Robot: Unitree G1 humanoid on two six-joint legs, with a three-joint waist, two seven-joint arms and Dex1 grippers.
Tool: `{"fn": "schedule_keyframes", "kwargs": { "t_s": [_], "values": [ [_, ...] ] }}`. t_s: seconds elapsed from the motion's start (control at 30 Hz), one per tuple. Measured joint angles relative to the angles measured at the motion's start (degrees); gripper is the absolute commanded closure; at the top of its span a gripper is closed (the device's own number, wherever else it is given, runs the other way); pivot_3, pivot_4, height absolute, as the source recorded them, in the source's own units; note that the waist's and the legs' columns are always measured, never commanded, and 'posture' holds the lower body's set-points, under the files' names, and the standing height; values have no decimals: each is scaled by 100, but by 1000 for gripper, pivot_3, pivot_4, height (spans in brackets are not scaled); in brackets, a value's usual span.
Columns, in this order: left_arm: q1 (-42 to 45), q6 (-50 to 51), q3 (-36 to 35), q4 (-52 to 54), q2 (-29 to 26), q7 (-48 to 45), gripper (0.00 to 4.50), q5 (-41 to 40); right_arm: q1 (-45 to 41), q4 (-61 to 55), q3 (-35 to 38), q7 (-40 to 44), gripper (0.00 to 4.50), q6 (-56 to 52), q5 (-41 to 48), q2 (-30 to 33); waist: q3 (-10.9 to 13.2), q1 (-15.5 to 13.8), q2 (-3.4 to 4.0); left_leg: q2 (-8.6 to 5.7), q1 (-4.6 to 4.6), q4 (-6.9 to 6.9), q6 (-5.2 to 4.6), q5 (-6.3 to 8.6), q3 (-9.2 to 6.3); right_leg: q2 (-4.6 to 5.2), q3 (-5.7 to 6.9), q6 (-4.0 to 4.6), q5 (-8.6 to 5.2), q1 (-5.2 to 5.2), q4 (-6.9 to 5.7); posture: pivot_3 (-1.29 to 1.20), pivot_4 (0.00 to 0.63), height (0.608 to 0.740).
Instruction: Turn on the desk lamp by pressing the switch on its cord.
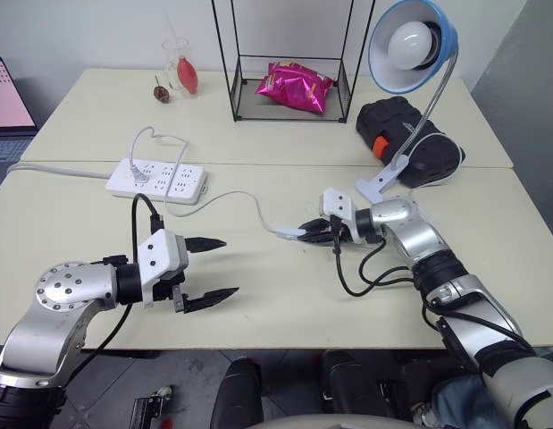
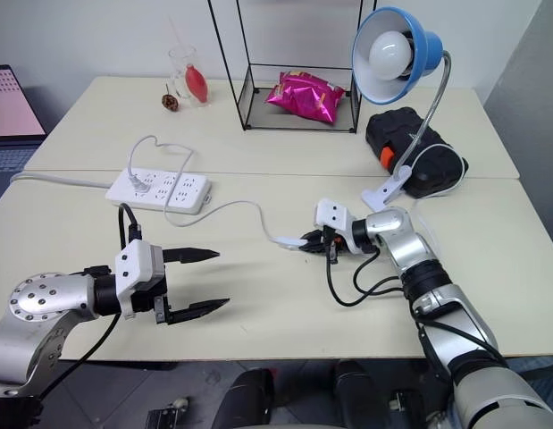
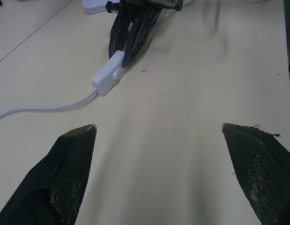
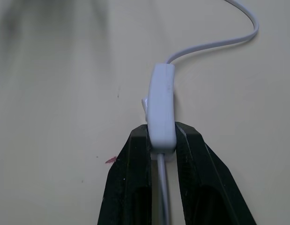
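Right gripper (image 4: 161,140) is clamping the near end of the switch (image 4: 161,105), both black fingers pressing its sides; the switch is lying at table centre in the left eye view, with one cord (image 1: 224,197) running up-left toward one power strip (image 1: 156,179). Left gripper (image 1: 211,268) is hovering at lower left, jaws spread wide, holding nothing. One desk lamp (image 1: 412,45) is standing at upper right, bulb unlit.

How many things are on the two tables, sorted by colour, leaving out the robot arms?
White: 2, power strip, switch on its cord
Blue: 1, desk lamp
Black: 2, wire rack, case
Pink: 1, snack bag
Clear: 1, glass
Brown: 1, small round thing
Red: 1, bulb-shaped thing
Total: 9
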State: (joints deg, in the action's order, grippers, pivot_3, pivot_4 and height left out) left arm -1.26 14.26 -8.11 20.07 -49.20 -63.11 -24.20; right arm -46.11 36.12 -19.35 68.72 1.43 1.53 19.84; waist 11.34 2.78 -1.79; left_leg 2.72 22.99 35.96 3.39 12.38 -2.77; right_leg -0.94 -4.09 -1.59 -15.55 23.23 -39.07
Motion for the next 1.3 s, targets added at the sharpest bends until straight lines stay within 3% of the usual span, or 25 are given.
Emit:
{"fn": "schedule_keyframes", "kwargs": {
  "t_s": [0.23, 0.63, 0.93, 1.2, 1.3],
  "values": [
    [386, 48, 69, -107, 188, 116, 0, -28, 125, -845, 7, 302, 4121, -121, 60, 195, 1, -16, 1, 0, 2, 2, 0, 0, -5, 0, 2, -1, 1, -1, -2, 0, 150, 740],
    [1626, 953, 653, 55, 211, 24, 0, -479, 495, -3005, 78, 605, 4121, -1622, 736, 729, 2, 13, 3, -2, 3, 2, 0, 0, -10, -2, 5, -3, 0, -2, -2, 0, 150, 740],
    [2217, 1013, 1395, -323, 608, 25, 0, -112, 517, -3374, 76, 611, 4121, -2080, 934, 829, 2, 15, 3, -3, 5, 2, 0, 0, -10, -3, 5, -3, 0, -2, -1, 0, 150, 740],
    [2271, 1006, 1471, -500, 665, -4, 0, 16, 517, -3423, 76, 612, 4121, -2124, 938, 856, 2, 22, 3, -3, 5, 2, 0, 0, -11, -3, 4, -3, 0, -2, -1, 0, 150, 740],
    [2326, 1000, 1474, -551, 717, 5, 476, 44, 518, -3475, 75, 613, 4121, -2138, 941, 856, 2, 23, 3, -3, 5, 2, 0, 0, -11, -3, 5, -3, 0, -2, -1, 0, 150, 740]
  ]
}}
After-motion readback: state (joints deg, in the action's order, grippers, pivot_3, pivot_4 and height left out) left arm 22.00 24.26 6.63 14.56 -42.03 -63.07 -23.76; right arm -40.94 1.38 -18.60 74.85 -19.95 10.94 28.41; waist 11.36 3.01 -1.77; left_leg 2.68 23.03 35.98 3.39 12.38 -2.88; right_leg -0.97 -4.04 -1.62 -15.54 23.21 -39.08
